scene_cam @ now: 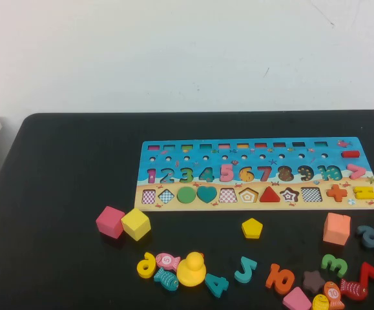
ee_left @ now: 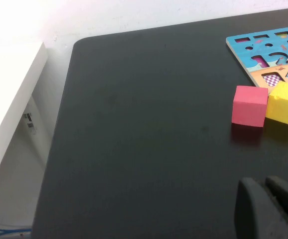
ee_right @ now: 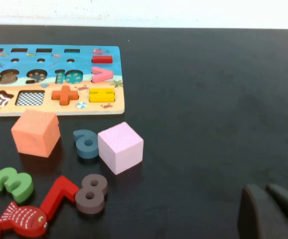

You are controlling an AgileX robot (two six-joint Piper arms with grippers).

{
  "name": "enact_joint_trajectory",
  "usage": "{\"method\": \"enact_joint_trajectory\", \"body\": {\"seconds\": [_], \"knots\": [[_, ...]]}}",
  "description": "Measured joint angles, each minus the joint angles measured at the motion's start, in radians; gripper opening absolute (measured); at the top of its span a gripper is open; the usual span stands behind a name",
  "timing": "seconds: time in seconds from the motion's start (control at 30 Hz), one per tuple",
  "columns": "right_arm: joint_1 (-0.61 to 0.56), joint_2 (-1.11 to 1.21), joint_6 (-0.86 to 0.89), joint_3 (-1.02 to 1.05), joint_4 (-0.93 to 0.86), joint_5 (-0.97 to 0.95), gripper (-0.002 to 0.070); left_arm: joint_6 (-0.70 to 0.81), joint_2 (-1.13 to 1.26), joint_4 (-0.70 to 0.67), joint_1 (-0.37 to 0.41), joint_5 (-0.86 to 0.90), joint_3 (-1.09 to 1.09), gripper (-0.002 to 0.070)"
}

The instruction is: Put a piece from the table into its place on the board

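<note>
High view: many pieces point(scene_cam: 252, 228) on table point(scene_cam: 57, 194), below one board point(scene_cam: 258, 175). Left end effector point(ee_left: 263, 186), right end effector point(ee_right: 265, 191): both closed, empty.

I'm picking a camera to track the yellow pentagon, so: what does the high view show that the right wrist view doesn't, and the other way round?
Only the high view shows the yellow pentagon, lying on the table just below the board's empty pentagon slot, plus the yellow duck and the pink and yellow cubes.

Only the right wrist view shows the right end effector, shut, hovering above bare table away from the pieces. The left end effector shows in neither.

Both share the board's right end, the orange cube and the green 3.
</note>
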Motion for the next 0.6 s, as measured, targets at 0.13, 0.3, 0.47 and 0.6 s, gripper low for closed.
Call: {"method": "enact_joint_trajectory", "body": {"seconds": [0.13, 0.3, 0.47, 0.6], "knots": [[0.000, 0.000, 0.000, 0.000, 0.000, 0.000, 0.0018, 0.000, 0.000, 0.000, 0.000, 0.000, 0.000, -0.0002], [0.000, 0.000, -0.008, 0.000, -0.008, 0.000, 0.0019, 0.000, 0.000, 0.000, 0.000, 0.000, 0.000, -0.0002], [0.000, 0.000, -0.011, 0.000, -0.044, 0.002, 0.0018, 0.000, 0.000, 0.000, 0.000, 0.000, 0.000, -0.0002], [0.000, 0.000, -0.011, 0.000, -0.048, 0.003, 0.0019, 0.000, 0.000, 0.000, 0.000, 0.000, 0.000, -0.0002]]}}
